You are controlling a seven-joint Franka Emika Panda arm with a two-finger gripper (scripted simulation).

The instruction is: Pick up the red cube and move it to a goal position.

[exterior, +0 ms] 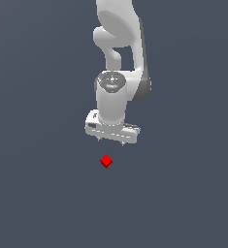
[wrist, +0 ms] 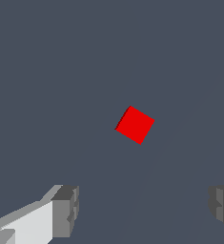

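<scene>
The red cube [exterior: 105, 161] lies on the dark grey floor, turned so a corner faces the exterior camera. It also shows in the wrist view as a small tilted red cube [wrist: 135, 124]. My white gripper [exterior: 111, 141] hangs just above and behind it, pointing down, apart from the cube. Its two grey fingertips [wrist: 66, 211] stand wide apart, so my gripper [wrist: 144, 209] is open with nothing between its fingers. The cube sits ahead of the gap, not inside it.
Only the white arm [exterior: 120, 53] rises behind the gripper. The dark grey floor [exterior: 38, 193] stretches flat all around with no other object in view.
</scene>
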